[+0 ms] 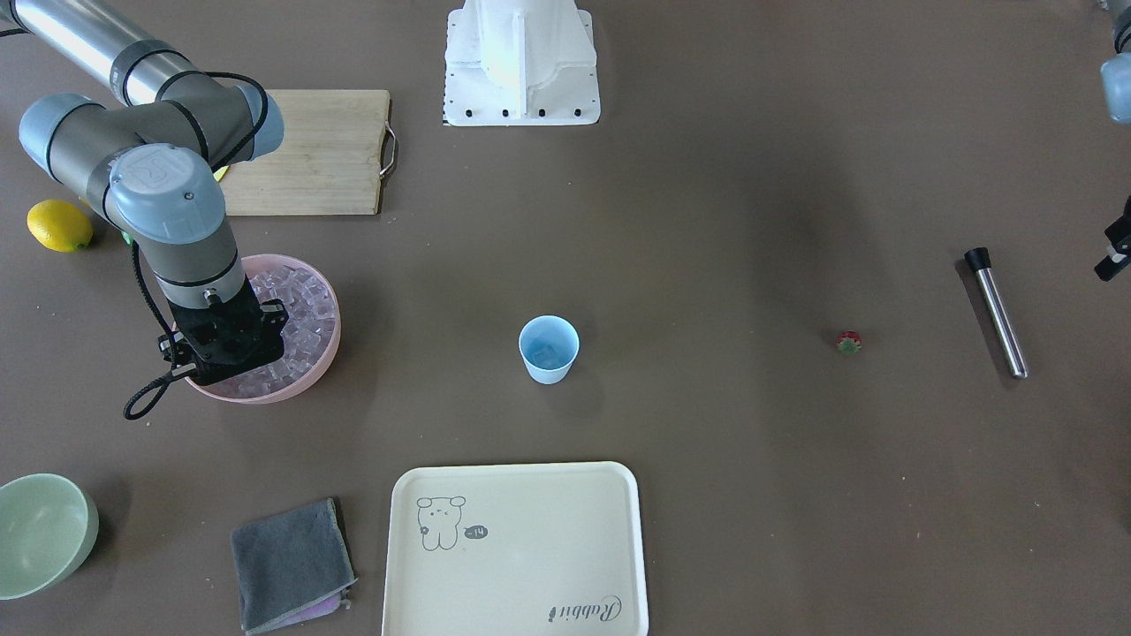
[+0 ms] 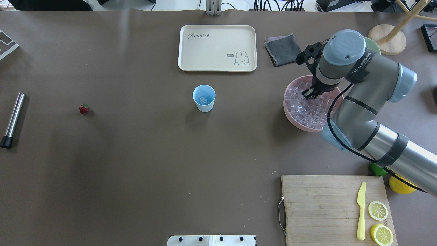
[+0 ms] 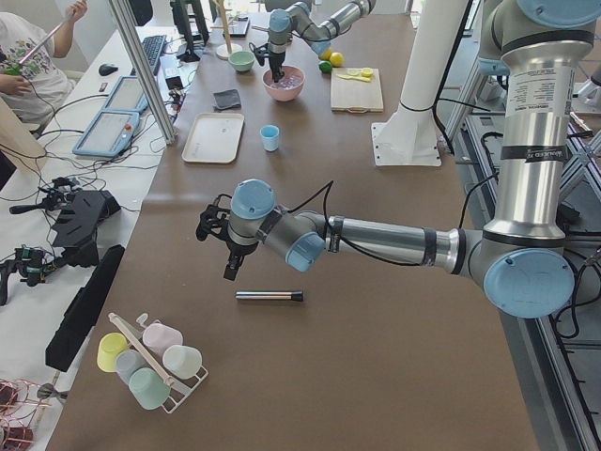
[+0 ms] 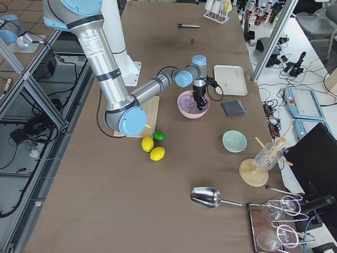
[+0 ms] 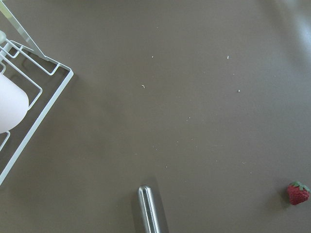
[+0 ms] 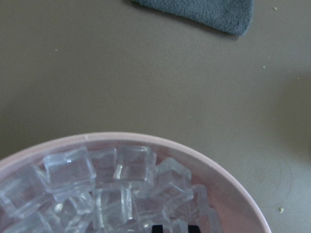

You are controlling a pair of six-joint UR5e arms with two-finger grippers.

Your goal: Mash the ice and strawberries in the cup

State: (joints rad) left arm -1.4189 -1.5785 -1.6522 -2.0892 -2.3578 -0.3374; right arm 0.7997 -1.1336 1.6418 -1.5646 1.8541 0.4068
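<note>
One ice cube (image 2: 203,99) seemingly in cup (image 2: 205,107); right gripper (image 2: 310,95) dips into pink bowl (image 2: 287,110)

Cup (image 2: 204,98) is standing alone mid-table (image 2: 136,153), with open surface lying on every side of it. Tray (image 2: 205,51) is sitting beyond, apart. Strawberry (image 2: 83,109) is lying unobstructed, with the steel rod (image 2: 13,118) well apart toward the left end. Right arm (image 2: 358,99) is reaching over the pink bowl (image 2: 289,116), and the right gripper (image 2: 310,93) is hanging among the ice (image 2: 302,111), crowding that side from above.
</note>
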